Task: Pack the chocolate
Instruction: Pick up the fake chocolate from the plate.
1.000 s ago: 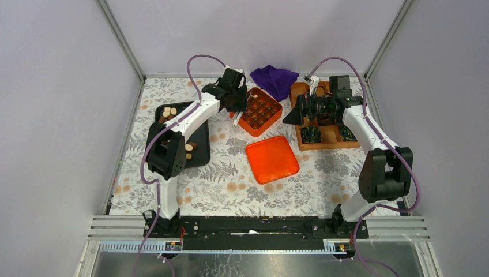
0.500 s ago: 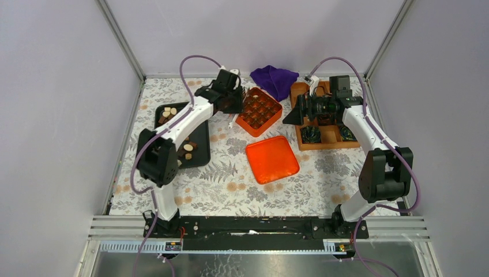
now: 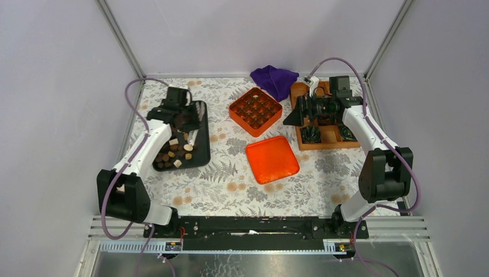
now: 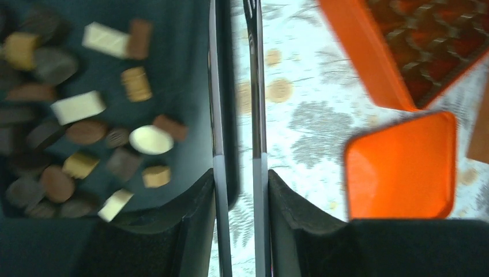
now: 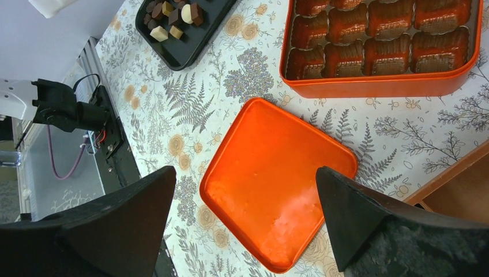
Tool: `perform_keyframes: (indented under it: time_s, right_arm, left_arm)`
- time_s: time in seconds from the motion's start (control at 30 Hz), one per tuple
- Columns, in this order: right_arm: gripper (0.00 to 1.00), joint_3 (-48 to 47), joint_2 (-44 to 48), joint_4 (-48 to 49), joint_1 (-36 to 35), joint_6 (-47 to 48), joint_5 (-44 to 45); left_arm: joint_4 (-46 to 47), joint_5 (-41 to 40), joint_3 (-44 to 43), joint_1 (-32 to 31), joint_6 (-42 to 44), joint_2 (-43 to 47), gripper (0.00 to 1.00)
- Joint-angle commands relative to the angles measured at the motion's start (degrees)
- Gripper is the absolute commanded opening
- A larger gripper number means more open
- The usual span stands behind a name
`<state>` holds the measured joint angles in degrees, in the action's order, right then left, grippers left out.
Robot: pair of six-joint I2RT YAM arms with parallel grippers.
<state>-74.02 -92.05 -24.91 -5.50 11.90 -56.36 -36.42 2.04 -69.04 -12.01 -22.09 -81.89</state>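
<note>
Chocolate pieces lie on the black tray, left of the open orange box. Whether any cell is filled I cannot tell, so most packing looks undone. Above the tray's edge the left fingers stand narrowly parted, empty. By the wooden tray the right fingers gape wide, empty. The lid lies aside on the worktop, blocking nothing.

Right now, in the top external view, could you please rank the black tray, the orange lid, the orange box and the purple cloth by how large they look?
1. black tray, largest, though partly covered
2. orange lid
3. orange box
4. purple cloth
</note>
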Motion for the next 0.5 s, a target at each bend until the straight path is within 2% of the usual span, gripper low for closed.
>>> perform_keyframes:
  time_s: [0.0,0.17,0.47]
  right_arm:
    - [1.0,-2.02,0.51,-0.29,0.22,1.73,0.58]
    - [1.0,-1.67,0.32,0.53,0.22,1.0,-0.08]
    - [1.0,-0.89,0.51,1.44,0.25,0.15,-0.71]
  left_arm:
    - [-4.9,0.82,2.31,7.03,3.72,4.42,0.39]
    - [-9.79,-1.03,1.97,9.94,7.84,4.47,0.39]
    - [-10.25,1.89,-0.75,10.53,9.93,-0.07,0.39]
